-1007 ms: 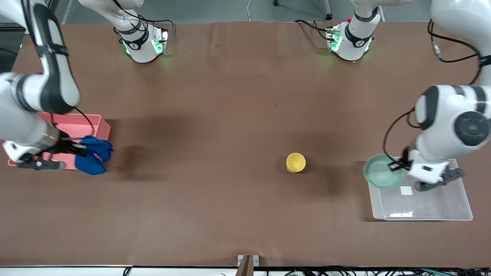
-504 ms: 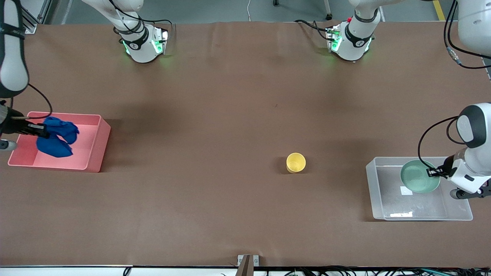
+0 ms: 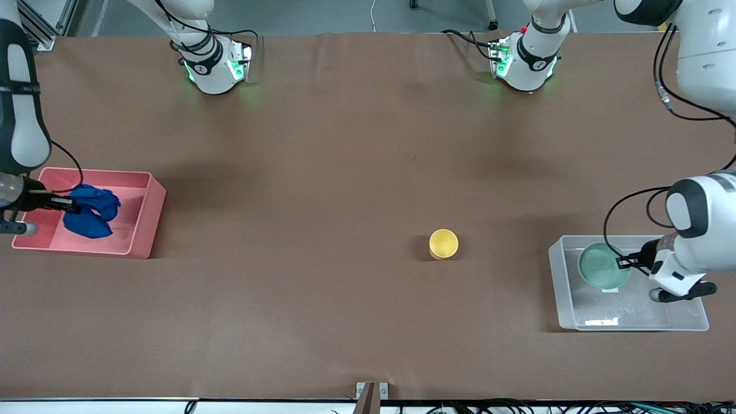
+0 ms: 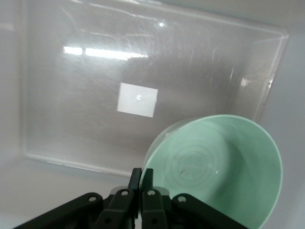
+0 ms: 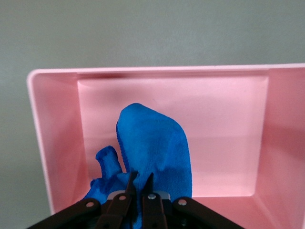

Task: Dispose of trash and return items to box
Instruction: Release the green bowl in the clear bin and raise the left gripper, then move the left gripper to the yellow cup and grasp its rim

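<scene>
- Right gripper: positioned over the pink bin at the right arm's end of the table, fingers pinched onto the blue cloth
- Blue cloth: hangs from the right gripper inside the outline of the pink bin; the front view does not show whether it touches the bin floor
- Right wrist view: shows the fingers pressed almost together with a fold of the blue cloth between them, and the bare pink floor of the bin under the cloth; the front view does not resolve this grip
- Yellow cup: stands upright on the brown table, between the two containers and closer to the clear box; visible in the front view only
- Clear box: rests at the left arm's end of the table
- Mint-green bowl: held inside the outline of the clear box, toward the end closest to the yellow cup
- Left gripper: over the clear box, fingers clamped on the rim of the mint-green bowl
- Left wrist view: shows the fingers closed on the rim of the bowl, with the bowl tilted
- White label: a square on the box bottom, next to the bowl; no readable writing on it in either view
</scene>
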`<state>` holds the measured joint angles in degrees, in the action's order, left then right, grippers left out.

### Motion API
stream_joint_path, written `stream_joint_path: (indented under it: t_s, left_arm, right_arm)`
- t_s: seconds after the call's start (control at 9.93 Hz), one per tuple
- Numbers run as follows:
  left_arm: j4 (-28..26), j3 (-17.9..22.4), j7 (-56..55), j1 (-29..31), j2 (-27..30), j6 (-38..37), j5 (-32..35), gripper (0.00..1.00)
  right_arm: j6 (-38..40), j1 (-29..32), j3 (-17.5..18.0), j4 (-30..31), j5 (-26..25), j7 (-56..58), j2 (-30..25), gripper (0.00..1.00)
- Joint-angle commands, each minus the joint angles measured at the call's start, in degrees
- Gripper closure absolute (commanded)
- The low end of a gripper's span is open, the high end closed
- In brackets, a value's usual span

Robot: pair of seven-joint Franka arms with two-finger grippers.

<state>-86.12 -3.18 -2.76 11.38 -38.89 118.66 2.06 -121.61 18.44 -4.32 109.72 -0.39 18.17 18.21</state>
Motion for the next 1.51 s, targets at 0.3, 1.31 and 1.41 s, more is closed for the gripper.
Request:
stream_joint_path:
  t_s: [0.3,1.31,1.41]
  left_arm:
    - [1.1,0.0,0.4,-0.4,-4.4,2.4,-1.2,0.44]
    - [3.4,-3.1,-28.6,-16.6,6.9,-15.9,-1.9,0.0]
    - [3.2,-5.8,-34.8,-17.0,6.1,-15.3,-3.3,0.0]
  right_arm:
    - [-2.0,-0.7,1.1,-1.7,0.2,0.5,1.0,0.27]
    - [19.2,-11.1,1.2,-13.3,-0.1,-10.2,-15.0,0.03]
    - [21.6,-12.5,1.2,-13.2,-0.2,-11.1,-17.2,0.03]
